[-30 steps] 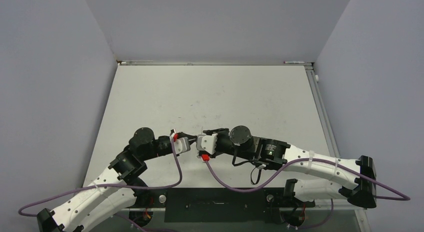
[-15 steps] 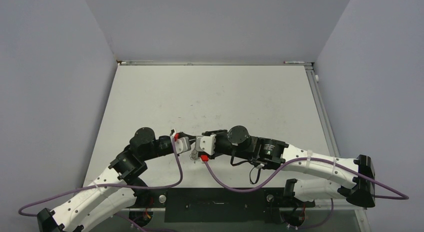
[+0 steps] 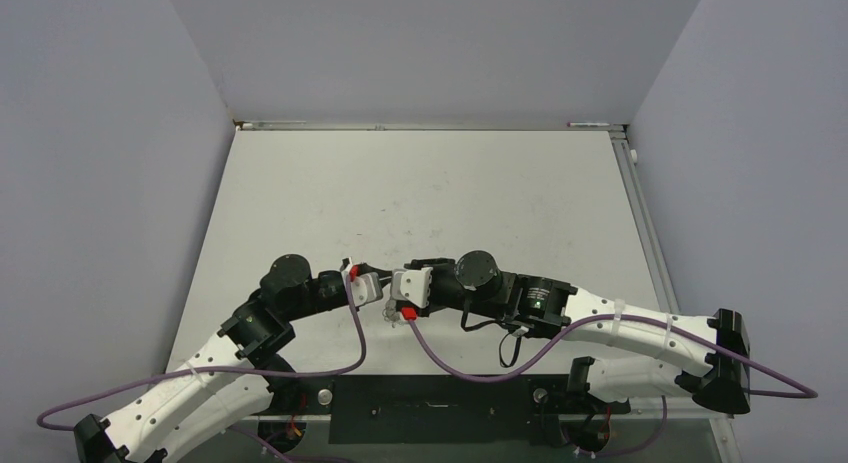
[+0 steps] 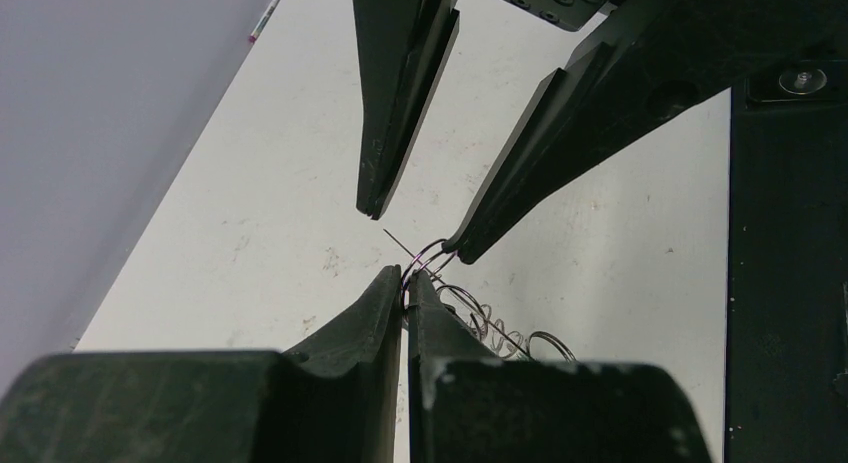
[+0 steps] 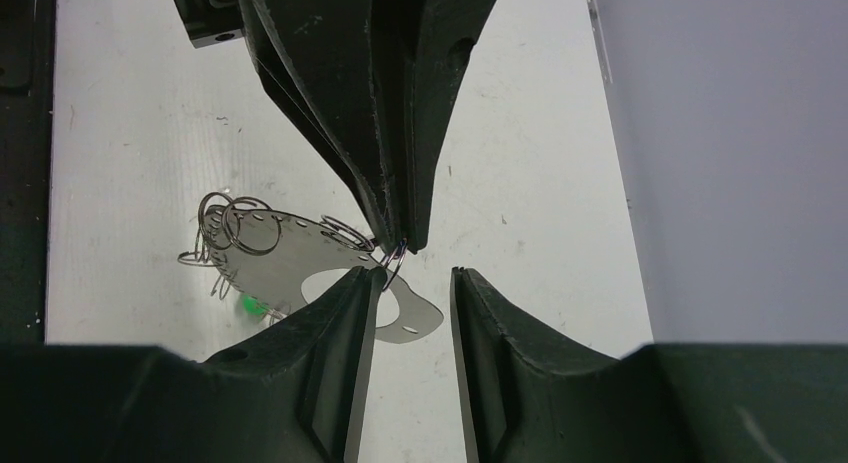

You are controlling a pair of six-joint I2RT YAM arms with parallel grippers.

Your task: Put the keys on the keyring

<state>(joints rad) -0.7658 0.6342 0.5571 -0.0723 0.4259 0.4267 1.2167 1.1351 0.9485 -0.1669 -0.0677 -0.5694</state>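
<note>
Mid-frame, the keyring [image 5: 290, 253] is pinched by the closed left gripper [image 4: 405, 280]; the right gripper [image 4: 413, 230] is held spread; table [image 4: 260, 213] is seen reaching the wall [image 4: 80, 103], upper left.

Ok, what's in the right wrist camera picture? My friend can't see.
The shut left gripper reaches from the top, pinching a small wire loop of the silver keyring, which trails left with its rings and green tag over the white table. The right gripper is open just below.
</note>
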